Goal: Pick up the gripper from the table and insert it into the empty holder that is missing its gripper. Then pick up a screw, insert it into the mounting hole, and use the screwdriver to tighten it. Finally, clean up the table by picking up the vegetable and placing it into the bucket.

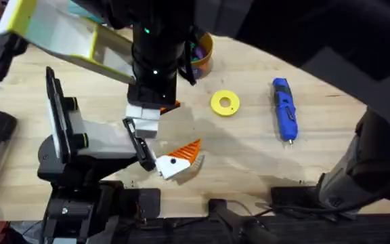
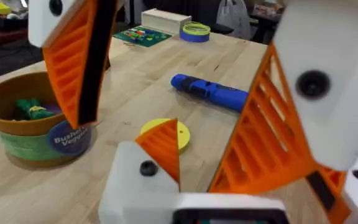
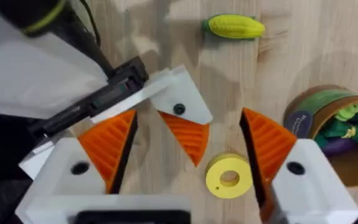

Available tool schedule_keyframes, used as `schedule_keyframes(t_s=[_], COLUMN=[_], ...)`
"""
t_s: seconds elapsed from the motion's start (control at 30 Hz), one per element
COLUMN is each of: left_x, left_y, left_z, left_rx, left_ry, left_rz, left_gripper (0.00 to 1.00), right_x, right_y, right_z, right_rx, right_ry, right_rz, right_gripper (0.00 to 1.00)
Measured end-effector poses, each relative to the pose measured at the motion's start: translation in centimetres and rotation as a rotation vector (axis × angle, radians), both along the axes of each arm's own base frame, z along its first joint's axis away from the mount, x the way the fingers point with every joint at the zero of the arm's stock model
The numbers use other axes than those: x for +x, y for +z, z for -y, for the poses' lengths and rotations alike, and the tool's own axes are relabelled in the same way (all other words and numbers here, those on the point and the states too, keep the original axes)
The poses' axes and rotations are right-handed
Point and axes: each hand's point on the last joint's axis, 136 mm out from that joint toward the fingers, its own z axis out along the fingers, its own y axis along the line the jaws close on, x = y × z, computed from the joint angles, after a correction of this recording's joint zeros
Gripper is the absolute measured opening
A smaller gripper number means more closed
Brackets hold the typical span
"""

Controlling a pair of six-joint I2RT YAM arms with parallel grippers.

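Premises: a robotics lab or workshop. Work surface is a pale wooden bench (image 1: 249, 156) with black arm bases clamped along its near edge and cables (image 1: 276, 211) trailing beside them. A blue electric screwdriver (image 1: 284, 110) lies on the bench. In the left wrist view, the far end of the bench carries a green circuit board (image 2: 140, 34), a white box (image 2: 165, 20) and a roll of blue tape (image 2: 194, 31). Bags and clutter stand farther back.

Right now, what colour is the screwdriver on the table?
Bright blue screwdriver with a thin metal tip; the overhead view shows it best.
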Motion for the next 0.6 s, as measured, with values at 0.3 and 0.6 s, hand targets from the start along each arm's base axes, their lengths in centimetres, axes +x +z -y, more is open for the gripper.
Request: schedule_keyframes(t_s=[0.3, 0.6], left_x=[0.0, 0.0], left_y=[0.0, 0.0], left_z=[0.0, 0.0], left_rx=[0.0, 0.0], left_ry=[-0.001, -0.001], left_rz=[0.001, 0.001], left_gripper=[0.986, 0.986], right_x=[0.3, 2.1], right_y=[1.2, 6.2], right_z=[0.1, 3.0], right_rx=[0.042, 0.165], right_ry=[-0.042, -0.203], right_rz=[0.0, 0.02], right_gripper=[0.995, 0.995])
